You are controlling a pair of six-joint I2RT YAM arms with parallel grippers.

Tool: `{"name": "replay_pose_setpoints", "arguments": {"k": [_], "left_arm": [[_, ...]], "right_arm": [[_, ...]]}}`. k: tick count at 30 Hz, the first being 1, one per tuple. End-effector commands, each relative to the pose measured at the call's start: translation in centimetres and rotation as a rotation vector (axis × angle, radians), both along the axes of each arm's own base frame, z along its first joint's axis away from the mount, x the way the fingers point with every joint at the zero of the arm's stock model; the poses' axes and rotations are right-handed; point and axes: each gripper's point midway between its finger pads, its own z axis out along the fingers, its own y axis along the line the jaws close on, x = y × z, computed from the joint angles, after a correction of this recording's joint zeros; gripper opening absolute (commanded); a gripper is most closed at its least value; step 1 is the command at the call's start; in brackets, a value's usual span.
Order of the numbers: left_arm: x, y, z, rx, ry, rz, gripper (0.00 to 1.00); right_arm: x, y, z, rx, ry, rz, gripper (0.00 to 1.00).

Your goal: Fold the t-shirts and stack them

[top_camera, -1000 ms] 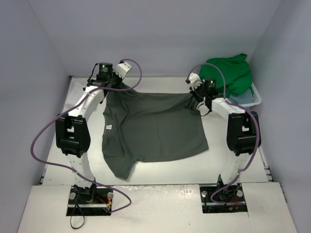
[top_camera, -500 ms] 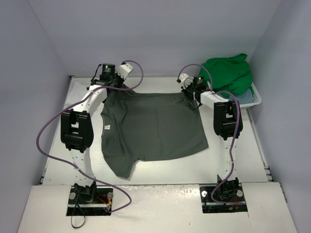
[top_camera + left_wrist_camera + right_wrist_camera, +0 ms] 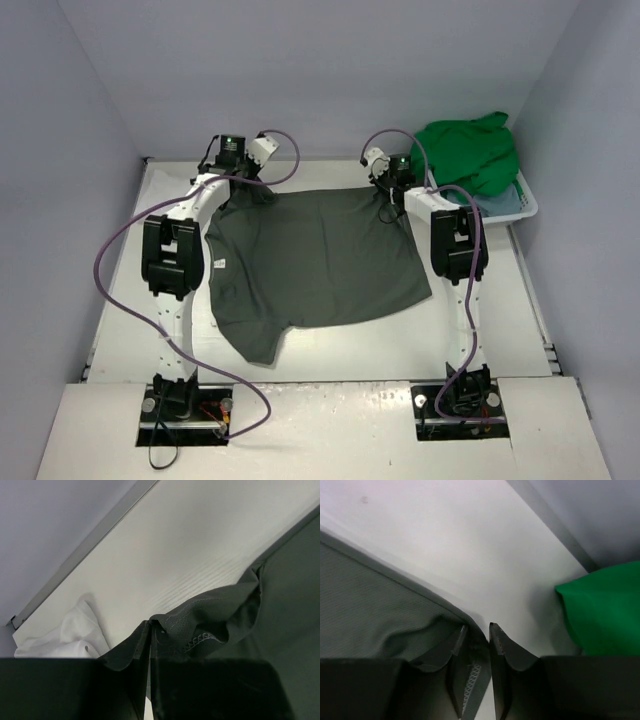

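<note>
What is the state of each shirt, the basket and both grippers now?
dark grey t-shirt: spread open on the table, far left corner held.
green t-shirt: unfolded, heaped on the basket.
light blue t-shirt: in basket, under the green one.
left gripper: shut on the dark grey t-shirt.
right gripper: letting go of the dark grey t-shirt.
</note>
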Motion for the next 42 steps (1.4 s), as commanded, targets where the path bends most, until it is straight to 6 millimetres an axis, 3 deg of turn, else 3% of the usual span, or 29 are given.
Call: {"name": "replay_pose_setpoints", "arguments": {"k": [1,4,5,7,11,12,13,14,16,24,27,28,32,37,42], "left_arm": [[2.4,0.0,4.8,0.012,-0.141,0.005,0.00],[3.4,0.4,3.9,0.044,-0.147,0.022,0.00],[3.7,0.7,2.8,0.062,-0.134,0.039,0.00],[4.5,0.8,2.9,0.079,-0.156,0.054,0.00],[6.5,1.7,0.8,0.169,-0.192,0.110,0.00],[7.0,2.2,1.3,0.200,-0.216,0.143,0.00],[7.5,2.1,1.3,0.226,-0.235,0.148,0.00],[7.9,2.2,-0.2,0.245,-0.224,0.151,0.00],[8.8,2.4,-0.9,0.276,-0.233,0.179,0.00],[11.7,2.9,0.2,0.226,-0.324,0.266,0.00],[12.1,2.6,1.0,0.197,-0.347,0.281,0.19],[12.1,2.5,1.4,0.186,-0.352,0.283,0.34],[11.9,2.4,1.7,0.187,-0.349,0.287,0.52],[11.4,2.5,2.1,0.191,-0.339,0.292,0.53],[8.9,2.3,3.2,0.140,-0.314,0.288,0.53]], "right_arm": [[2.6,-1.2,3.4,-0.042,-0.132,-0.086,0.22],[2.9,-2.1,3.4,-0.085,-0.149,-0.145,0.24],[2.9,-2.6,3.4,-0.092,-0.152,-0.165,0.24],[2.8,-3.1,3.6,-0.110,-0.156,-0.203,0.24],[1.4,-2.7,3.6,-0.088,-0.126,-0.199,0.24],[1.1,-2.4,4.3,-0.079,-0.128,-0.190,0.24],[0.4,-1.9,3.7,-0.069,-0.103,-0.171,0.24],[0.0,-1.5,3.7,-0.065,-0.092,-0.163,0.24],[-1.1,-0.9,3.7,-0.058,-0.074,-0.143,0.24],[-3.9,0.8,4.3,-0.020,-0.014,-0.112,0.24],[-4.9,0.9,4.0,-0.015,0.007,-0.110,0.24],[-5.2,0.9,3.8,-0.015,0.012,-0.109,0.24],[-6.2,0.4,2.5,-0.032,0.042,-0.121,0.24],[-6.1,-0.1,2.0,-0.057,0.036,-0.136,0.25],[-4.9,-0.4,2.1,-0.080,0.010,-0.142,0.19]]}}
